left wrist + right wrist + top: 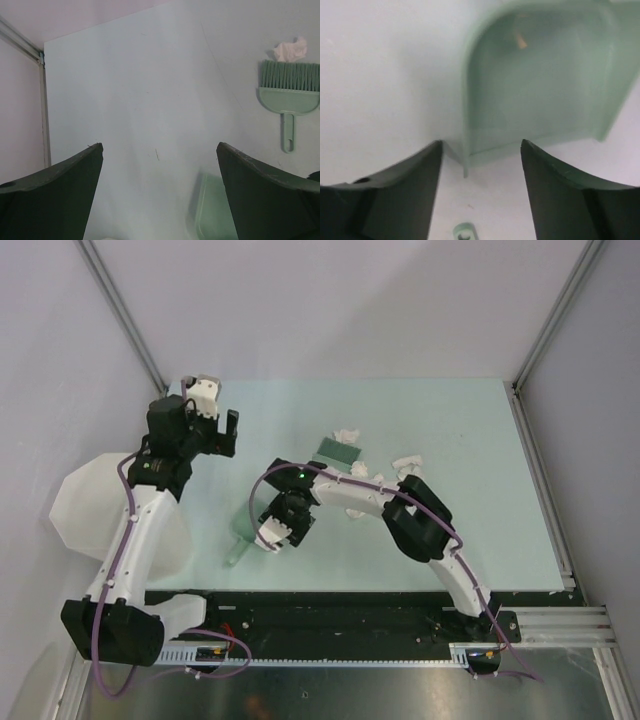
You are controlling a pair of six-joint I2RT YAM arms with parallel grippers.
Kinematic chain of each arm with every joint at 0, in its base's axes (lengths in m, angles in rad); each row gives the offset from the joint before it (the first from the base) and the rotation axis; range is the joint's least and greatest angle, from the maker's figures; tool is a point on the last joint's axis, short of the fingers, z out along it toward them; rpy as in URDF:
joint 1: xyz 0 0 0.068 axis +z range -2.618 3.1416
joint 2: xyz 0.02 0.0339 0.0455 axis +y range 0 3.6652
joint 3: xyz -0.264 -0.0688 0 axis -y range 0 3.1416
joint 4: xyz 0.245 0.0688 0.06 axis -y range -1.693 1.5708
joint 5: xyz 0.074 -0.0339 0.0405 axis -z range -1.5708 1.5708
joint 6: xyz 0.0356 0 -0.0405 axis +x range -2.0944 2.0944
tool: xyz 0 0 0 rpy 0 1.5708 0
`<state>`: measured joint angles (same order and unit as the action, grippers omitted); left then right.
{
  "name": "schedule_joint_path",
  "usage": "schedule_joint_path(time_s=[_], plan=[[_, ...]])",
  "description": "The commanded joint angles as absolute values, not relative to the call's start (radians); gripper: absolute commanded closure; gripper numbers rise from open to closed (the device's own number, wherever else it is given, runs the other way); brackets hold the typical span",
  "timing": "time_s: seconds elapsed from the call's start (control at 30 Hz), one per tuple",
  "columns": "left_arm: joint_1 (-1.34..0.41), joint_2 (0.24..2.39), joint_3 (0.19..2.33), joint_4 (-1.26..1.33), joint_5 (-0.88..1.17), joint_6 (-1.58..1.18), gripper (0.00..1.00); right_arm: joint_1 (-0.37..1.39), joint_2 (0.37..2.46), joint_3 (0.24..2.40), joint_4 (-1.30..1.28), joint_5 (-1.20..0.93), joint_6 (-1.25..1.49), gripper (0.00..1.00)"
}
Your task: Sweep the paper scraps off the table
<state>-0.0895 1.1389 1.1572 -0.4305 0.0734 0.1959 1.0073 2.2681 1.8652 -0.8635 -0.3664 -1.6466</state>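
Right gripper hangs just over the green dustpan with its jaws apart, gripping nothing; left gripper is spread wide and bare too; I think the pan must not slide, so lift straight up, then go for the brush; paper scraps are small, white, crumpled wads, lying on the table around the brush.

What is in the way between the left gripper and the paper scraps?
The green brush lies on the table between the open left gripper and the nearest paper scrap, with its bristles toward that wad. Nothing else visible blocks it. The other scraps lie farther right.
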Motion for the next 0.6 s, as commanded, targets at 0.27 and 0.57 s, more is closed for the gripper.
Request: schedule_joint_path(time_s=[0.27, 0.57], plan=[[-0.109, 1.224, 1.233, -0.430, 0.172, 0.244, 0.01, 0.875, 1.781, 1.365, -0.258, -0.655, -1.324, 0.00], [-0.394, 1.457, 1.311, -0.433, 0.240, 0.485, 0.18, 0.735, 1.415, 1.042, 0.148, -0.494, -0.515, 0.00]])
